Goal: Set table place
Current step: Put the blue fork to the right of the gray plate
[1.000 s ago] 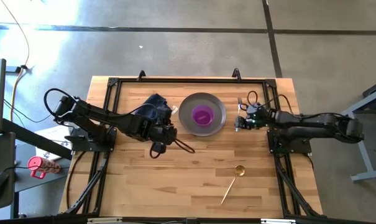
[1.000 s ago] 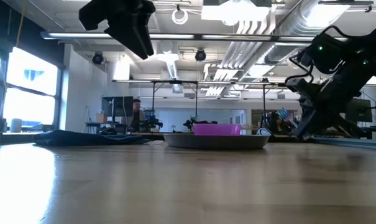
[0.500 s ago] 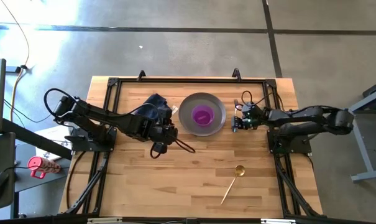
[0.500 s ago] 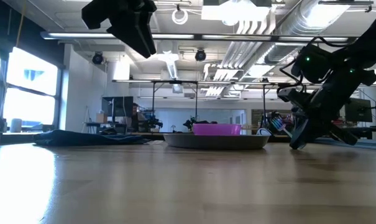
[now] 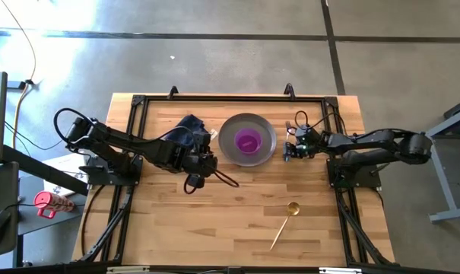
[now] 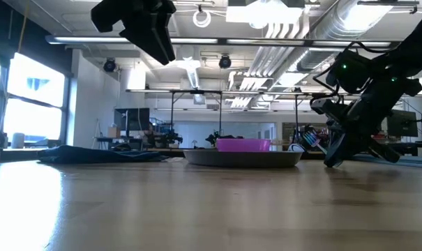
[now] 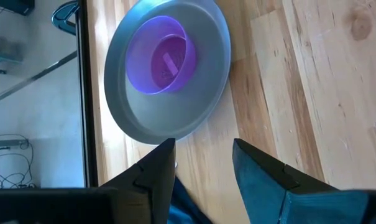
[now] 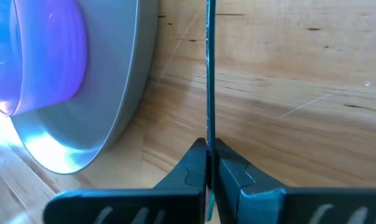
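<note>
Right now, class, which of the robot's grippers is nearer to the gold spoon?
Right, and clearly so. The left gripper hovers open, level with the plate's near rim, across the table from the spoon. The right gripper, shut on the fork, is beside the plate, nearer the spoon.

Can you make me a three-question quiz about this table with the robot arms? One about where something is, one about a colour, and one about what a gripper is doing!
1. Where is the bowl?
A. On the plate
B. On the napkin
C. Beside the spoon

2. What colour is the bowl?
A. Green
B. Magenta
C. Orange

3. What is the right gripper doing?
A. Wide open over the spoon
B. Shut on the fork
C. Shut on the napkin

Answers:
1. A, the high view shows the bowl sitting inside the grey plate.
2. B, it looks pink-purple in every view.
3. B, the right wrist view shows the fingers pinched on the thin teal fork, next to the plate.
</note>
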